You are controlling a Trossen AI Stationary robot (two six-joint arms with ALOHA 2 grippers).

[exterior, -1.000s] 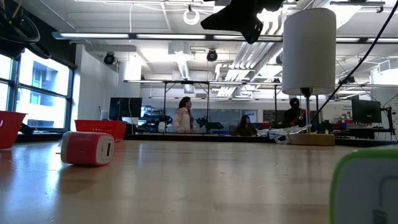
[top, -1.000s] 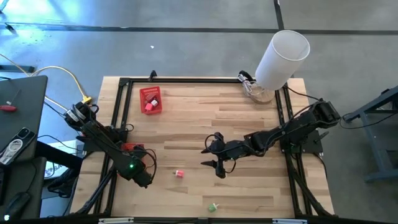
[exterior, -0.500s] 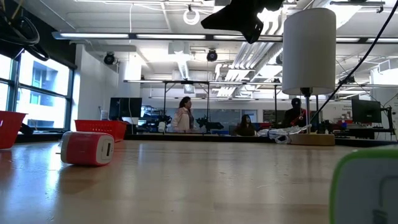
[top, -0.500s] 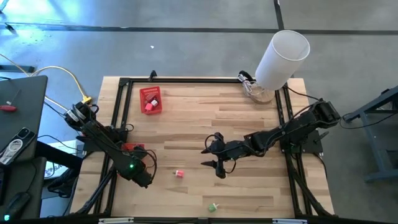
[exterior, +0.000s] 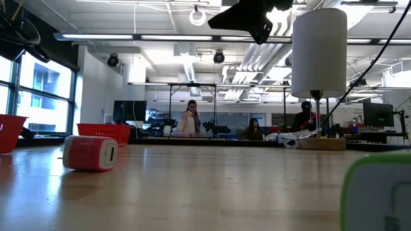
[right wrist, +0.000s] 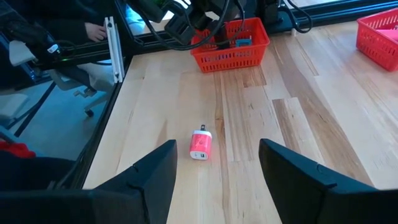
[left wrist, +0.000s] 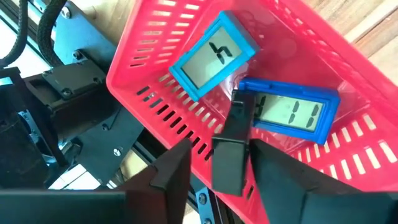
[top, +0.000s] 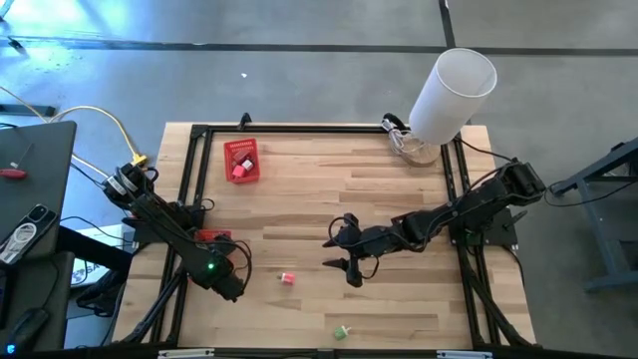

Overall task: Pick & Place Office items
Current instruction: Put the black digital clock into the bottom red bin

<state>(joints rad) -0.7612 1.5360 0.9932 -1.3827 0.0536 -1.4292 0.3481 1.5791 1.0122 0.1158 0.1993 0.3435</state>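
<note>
The left gripper [left wrist: 217, 168] is hanging over the red mesh basket [left wrist: 155, 99] at the table's left edge, its fingers [left wrist: 168, 174] standing slightly apart with a black piece [left wrist: 231, 149] between them (whether they are gripping it I cannot tell), above two blue clock-like items [left wrist: 214, 55] lying in that basket. The right gripper [top: 342, 251] is hovering mid-table, its fingers [right wrist: 149, 180] spread wide and holding nothing, facing a small red and white charger-like block [right wrist: 200, 145] lying on the table [top: 399, 199]. A green piece [top: 341, 331] is sitting near the table's front edge, and a second red basket [top: 240, 160] is standing toward the back left.

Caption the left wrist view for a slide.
Left gripper over a red mesh basket holding two blue digital clocks, a black piece between its fingers.
</note>
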